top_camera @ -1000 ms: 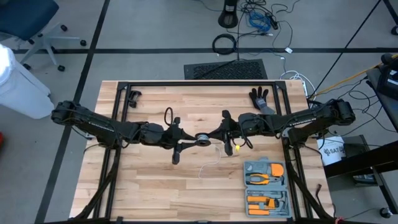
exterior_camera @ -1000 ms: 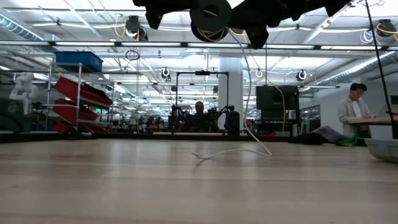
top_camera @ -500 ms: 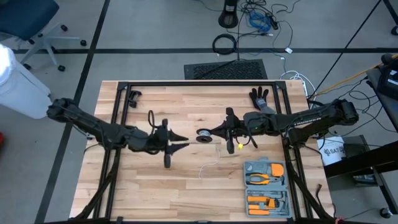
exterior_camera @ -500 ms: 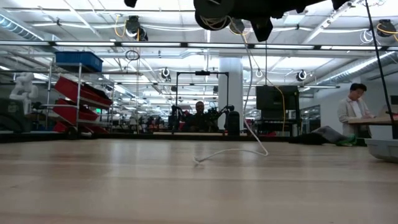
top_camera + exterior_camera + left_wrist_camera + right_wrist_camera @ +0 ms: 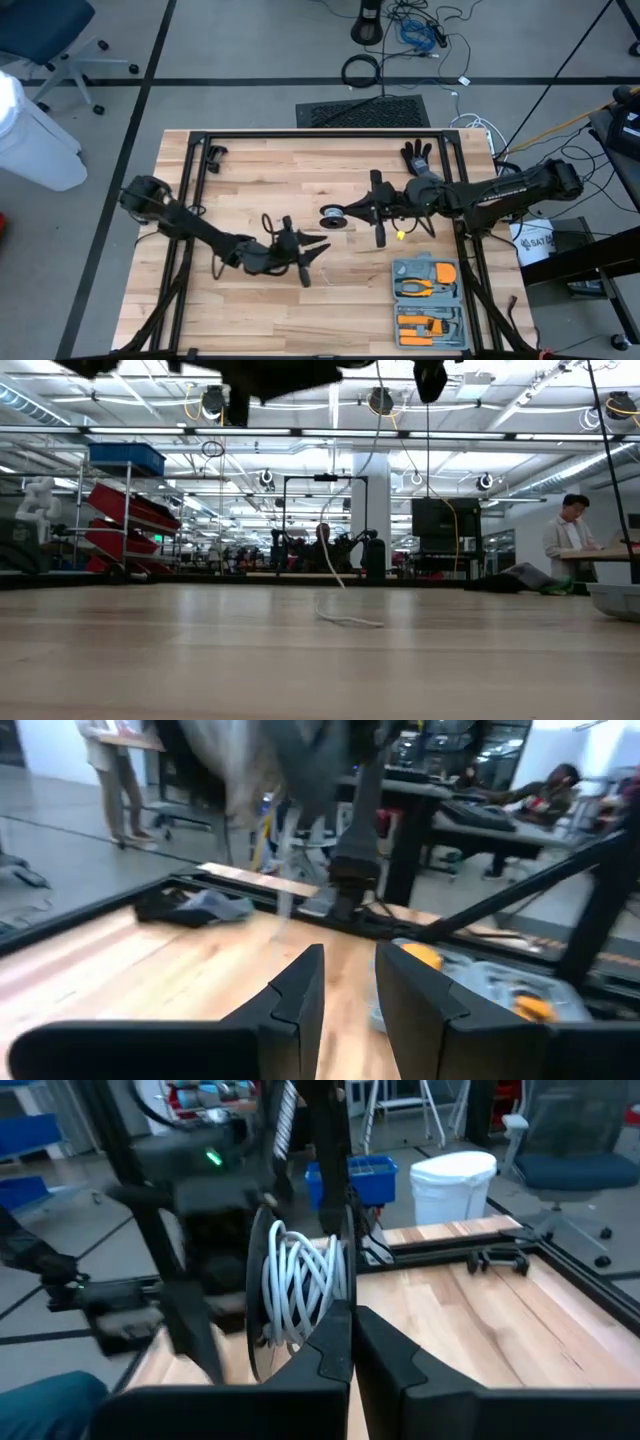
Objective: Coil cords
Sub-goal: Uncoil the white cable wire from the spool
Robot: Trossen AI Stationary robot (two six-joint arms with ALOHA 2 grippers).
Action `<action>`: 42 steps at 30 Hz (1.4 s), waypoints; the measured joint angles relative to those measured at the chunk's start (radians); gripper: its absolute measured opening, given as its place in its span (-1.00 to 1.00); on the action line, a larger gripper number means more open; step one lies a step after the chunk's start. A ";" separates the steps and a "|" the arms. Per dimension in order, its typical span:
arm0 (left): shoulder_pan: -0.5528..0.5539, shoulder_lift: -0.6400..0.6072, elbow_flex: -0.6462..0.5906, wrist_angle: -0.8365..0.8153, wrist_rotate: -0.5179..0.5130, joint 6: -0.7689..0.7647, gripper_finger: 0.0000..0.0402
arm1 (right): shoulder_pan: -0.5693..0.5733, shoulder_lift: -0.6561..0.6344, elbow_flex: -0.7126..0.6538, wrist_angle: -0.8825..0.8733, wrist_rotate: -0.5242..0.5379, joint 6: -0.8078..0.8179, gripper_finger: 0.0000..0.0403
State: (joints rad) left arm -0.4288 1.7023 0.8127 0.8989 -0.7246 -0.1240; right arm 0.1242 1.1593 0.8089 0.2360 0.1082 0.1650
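1. High view first, and the wooden table [image 5: 250, 160] fills the stage, with the two arms reaching in from opposite sides.
2. Over on the right, the right gripper [image 5: 352, 213] is holding the reel [image 5: 331, 216] up above the middle of the table. The right wrist view settles the grip: fingers pressed together on the reel's rim.
3. Left gripper [image 5: 322, 246] sits lower in the picture, near the table's centre and apart from the reel. Its wrist view shows the fingers [image 5: 300, 995] a narrow gap apart with nothing visible between them.
4. Progress check! The reel [image 5: 300, 1295] already carries several white turns stacked on its hub, so a good share looks wound.
5. What's left: the low view shows the cord [image 5: 345, 575] hanging down from above, with a short tail lying on the boards. My read is that only this last stretch needs taking up.
6. Looks-wise, the cord is thin, white and limp, gently curved where it meets the wood; the reel is a small dark disc, its turns crossing over one another and rather untidy.
7. Bystanders: a tool case [image 5: 428, 305] near the right front corner and a black glove [image 5: 417, 155] at the back edge.
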 joint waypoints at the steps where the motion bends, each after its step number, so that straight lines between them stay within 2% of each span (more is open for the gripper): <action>1: 0.010 0.019 0.000 0.018 0.001 0.013 -0.47 | 0.005 -0.006 0.000 0.000 -0.001 -0.004 -1.00; 10: 0.087 0.100 0.053 0.022 0.069 0.124 0.04 | 0.021 -0.013 0.000 -0.001 -0.001 -0.020 -1.00; 13: 0.090 0.114 0.088 0.020 0.099 0.165 0.11 | 0.021 -0.013 0.000 -0.001 -0.001 -0.020 -1.00; 18: 0.116 0.143 0.127 0.005 0.117 0.158 0.09 | 0.021 -0.013 0.000 -0.001 -0.001 -0.020 -1.00; 24: 0.134 0.143 0.132 -0.014 0.103 0.160 -0.11 | 0.021 -0.013 0.000 -0.002 -0.001 -0.021 -1.00; 34: 0.128 0.142 0.132 -0.012 0.106 0.152 -0.93 | 0.022 -0.013 0.000 -0.003 -0.001 -0.021 -1.00; 38: 0.102 0.132 0.131 -0.032 0.076 0.144 -0.96 | 0.022 -0.013 0.000 -0.024 0.000 -0.021 -1.00; 42: 0.057 0.080 0.131 -0.116 -0.017 0.164 -0.98 | 0.022 -0.012 0.000 -0.043 0.000 -0.013 -1.00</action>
State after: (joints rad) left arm -0.3719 1.7825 0.9440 0.7828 -0.7415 0.0397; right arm 0.1459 1.1469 0.8089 0.1933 0.1081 0.1517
